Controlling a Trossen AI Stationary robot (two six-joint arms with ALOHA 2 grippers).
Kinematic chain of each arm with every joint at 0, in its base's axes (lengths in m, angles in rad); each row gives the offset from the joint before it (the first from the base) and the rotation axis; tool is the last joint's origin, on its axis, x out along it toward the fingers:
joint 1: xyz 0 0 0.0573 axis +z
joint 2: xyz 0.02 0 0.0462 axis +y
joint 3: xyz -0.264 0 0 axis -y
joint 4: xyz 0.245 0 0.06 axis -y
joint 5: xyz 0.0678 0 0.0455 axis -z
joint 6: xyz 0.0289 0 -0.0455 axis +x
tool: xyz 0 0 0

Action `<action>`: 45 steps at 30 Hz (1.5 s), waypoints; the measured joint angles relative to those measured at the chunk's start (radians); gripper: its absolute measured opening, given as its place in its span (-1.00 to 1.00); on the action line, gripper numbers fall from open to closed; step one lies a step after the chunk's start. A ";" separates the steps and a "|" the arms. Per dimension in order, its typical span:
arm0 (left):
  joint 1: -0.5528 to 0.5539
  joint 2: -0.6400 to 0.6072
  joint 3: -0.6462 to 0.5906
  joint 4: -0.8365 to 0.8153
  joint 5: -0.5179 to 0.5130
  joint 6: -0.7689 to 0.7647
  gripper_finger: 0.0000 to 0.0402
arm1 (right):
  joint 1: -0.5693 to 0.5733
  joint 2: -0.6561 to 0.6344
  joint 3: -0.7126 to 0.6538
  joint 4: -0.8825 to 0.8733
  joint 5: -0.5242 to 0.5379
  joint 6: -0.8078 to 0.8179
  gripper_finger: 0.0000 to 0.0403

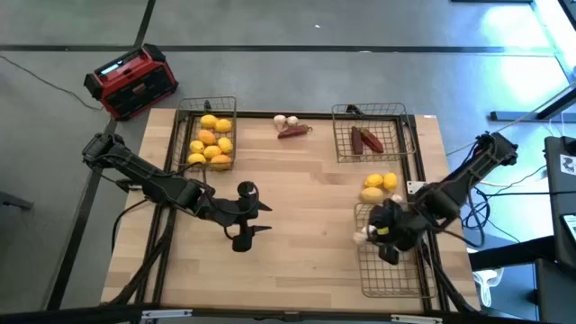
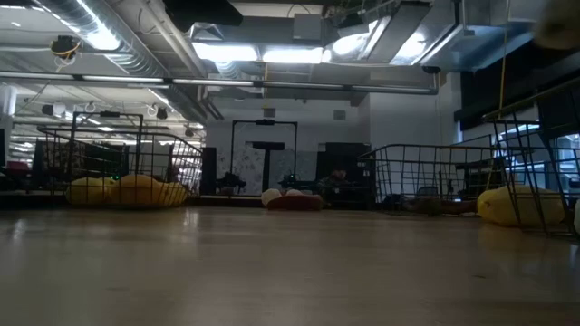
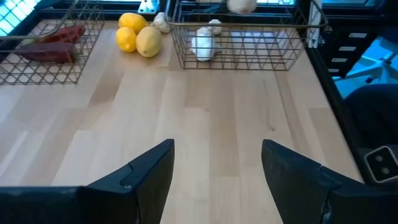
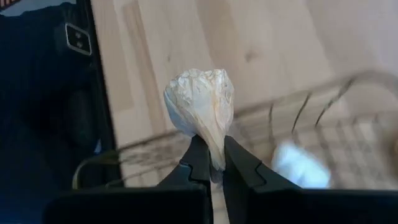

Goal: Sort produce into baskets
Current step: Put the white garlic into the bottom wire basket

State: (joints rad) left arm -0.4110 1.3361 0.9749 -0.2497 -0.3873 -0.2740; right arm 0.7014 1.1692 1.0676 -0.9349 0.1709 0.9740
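Right tool [image 4: 210, 163], clamped on a garlic bulb [image 4: 200, 102] by its tip, above the 5 o'clock basket [image 1: 389, 273]: release low, centred. Left tool [image 3: 216, 163] gapes empty over the tabletop [image 1: 297, 225].

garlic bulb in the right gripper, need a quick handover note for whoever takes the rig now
Right gripper: shut on a garlic bulb, above the near right basket, which already has at least one bulb inside.
Left gripper: open, empty, over bare table left of centre.
Done: lemons in the far left basket; two dark red pieces in the far right basket.
Left: release this bulb; three loose lemons on the right; garlic and a red piece at the far edge.
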 joint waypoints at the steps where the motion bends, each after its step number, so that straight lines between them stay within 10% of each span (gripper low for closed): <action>1: 0.002 0.000 0.000 0.000 -0.001 0.000 0.18 | 0.026 0.000 0.000 -0.016 0.002 0.047 -0.92; 16: 0.034 0.000 0.000 0.000 -0.003 0.028 0.18 | 0.270 0.083 -0.098 -0.093 0.054 0.485 -0.92; 36: 0.034 0.000 0.000 0.000 -0.003 0.037 0.18 | 0.267 0.183 -0.306 0.083 0.030 0.593 -0.91; 45: 0.034 0.000 0.000 0.000 -0.002 0.037 0.18 | 0.265 0.209 -0.336 0.134 -0.033 0.619 -0.41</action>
State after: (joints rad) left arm -0.3767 1.3361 0.9745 -0.2501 -0.3897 -0.2375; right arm 0.9664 1.3781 0.7311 -0.8011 0.1380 1.5932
